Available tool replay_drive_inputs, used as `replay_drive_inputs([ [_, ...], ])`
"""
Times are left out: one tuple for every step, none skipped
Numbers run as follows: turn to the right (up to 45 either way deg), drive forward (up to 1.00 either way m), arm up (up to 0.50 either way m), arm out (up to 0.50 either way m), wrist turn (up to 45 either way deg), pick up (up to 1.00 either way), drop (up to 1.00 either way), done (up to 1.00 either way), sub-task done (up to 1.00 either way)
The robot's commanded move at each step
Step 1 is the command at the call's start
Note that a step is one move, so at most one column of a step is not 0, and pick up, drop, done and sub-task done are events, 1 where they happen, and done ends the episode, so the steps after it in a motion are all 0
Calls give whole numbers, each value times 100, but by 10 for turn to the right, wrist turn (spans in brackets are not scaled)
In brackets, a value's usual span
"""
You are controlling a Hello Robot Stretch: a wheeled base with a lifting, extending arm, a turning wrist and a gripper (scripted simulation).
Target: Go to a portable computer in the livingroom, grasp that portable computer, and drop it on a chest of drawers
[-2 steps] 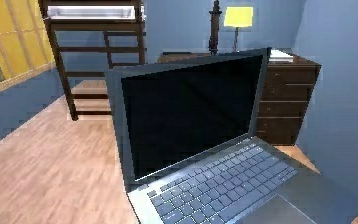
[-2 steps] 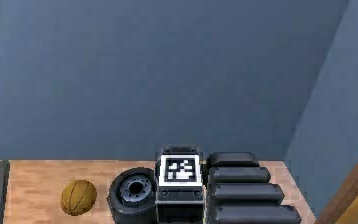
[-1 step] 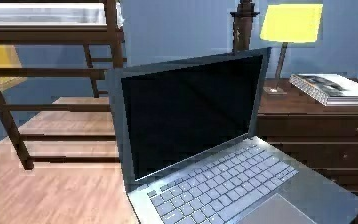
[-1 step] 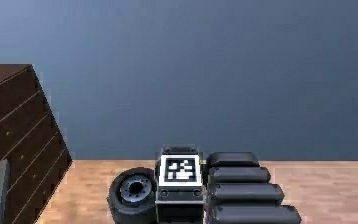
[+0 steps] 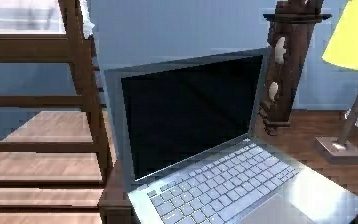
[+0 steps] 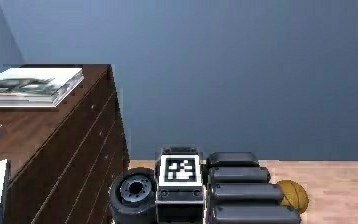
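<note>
Blue wall (image 6: pixel 247 70) backs both views, above a wooden floor (image 5: pixel 307 135). At the forward view's left stands a dark brown wooden frame (image 5: pixel 47 100) with broad horizontal rungs. A dark brown chest of drawers (image 6: pixel 77 140) takes up the arm side view's left, its drawer fronts running away toward the wall. The portable computer (image 5: pixel 192 110) sits in the middle of the forward view, close to the camera: a silver laptop with its lid raised, the screen black and the pale keyboard angled toward the lower right, resting on a dark wooden top (image 5: pixel 115 205). Right of it rises a dark carved post (image 5: pixel 287 70) with white ornaments on its side, and beyond that a lamp with a yellow shade (image 5: pixel 352 40) stands with its base on the same dark wooden top. The arm (image 6: pixel 237 185) shows as stacked dark segments at the arm side view's bottom edge, with a white marked square (image 6: pixel 179 168) at its end. Left of that square is the gripper (image 6: pixel 137 197), a dark round body just beside the chest; its fingers cannot be made out, so I cannot tell its state or whether it holds anything. A flat stack of books (image 6: pixel 32 87) lies on the chest's top. A small orange-brown round thing (image 6: pixel 293 195) sits on the floor just right of the arm.
</note>
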Motion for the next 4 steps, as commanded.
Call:
replay_drive_inputs([
  [-450,0,0,0,0,0,0,0,0],
  [-450,0,0,0,0,0,0,0,0],
  [-390,0,0,0,0,0,0,0,0],
  [450,0,0,0,0,0,0,0,0],
])
